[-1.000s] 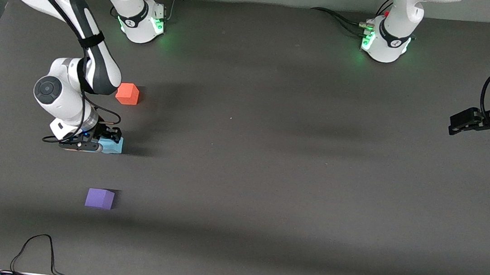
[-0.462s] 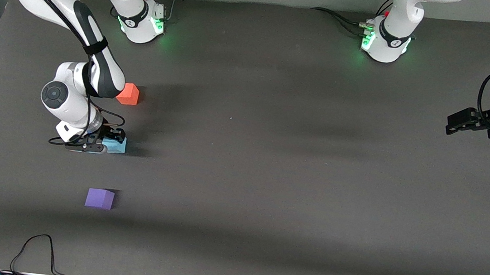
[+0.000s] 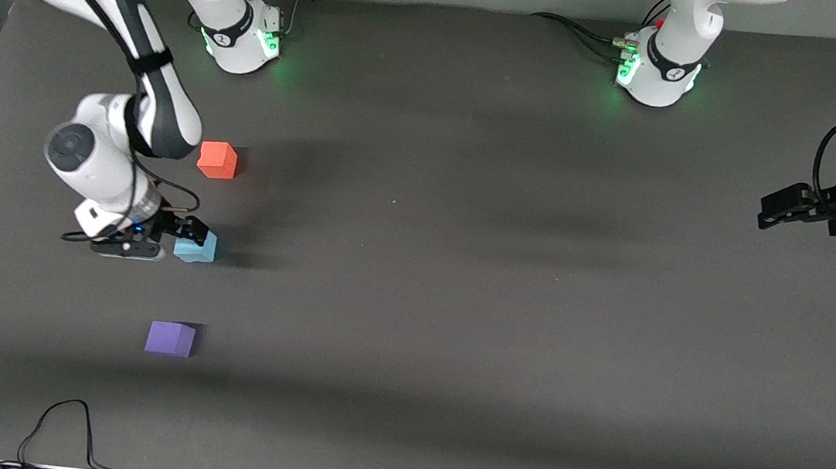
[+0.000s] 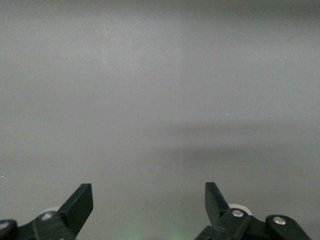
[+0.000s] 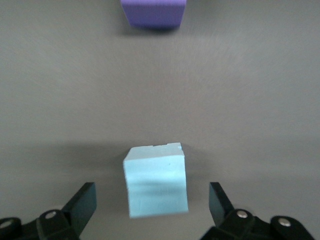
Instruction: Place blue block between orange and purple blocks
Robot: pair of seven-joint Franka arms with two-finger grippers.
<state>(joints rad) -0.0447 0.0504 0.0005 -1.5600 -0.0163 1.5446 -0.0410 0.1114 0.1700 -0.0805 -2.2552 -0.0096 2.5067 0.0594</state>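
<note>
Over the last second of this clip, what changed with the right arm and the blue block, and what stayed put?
The right gripper has let go of the blue block: its jaws now stand open either side of it, and the arm has risen a little, uncovering the block. The block rests on the table between the orange block and purple block, which did not move. The left gripper waits open, barely shifted.

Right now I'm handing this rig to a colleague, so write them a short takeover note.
Right gripper: open, fingers either side of the blue block without touching it.
Left gripper: open, waiting at its arm's end of the table.
Blue block sits on the table, released, nearer the front camera than the orange block, farther than the purple block, roughly in line.
Done: placement looks complete.
Left: lift the right gripper clear.
</note>
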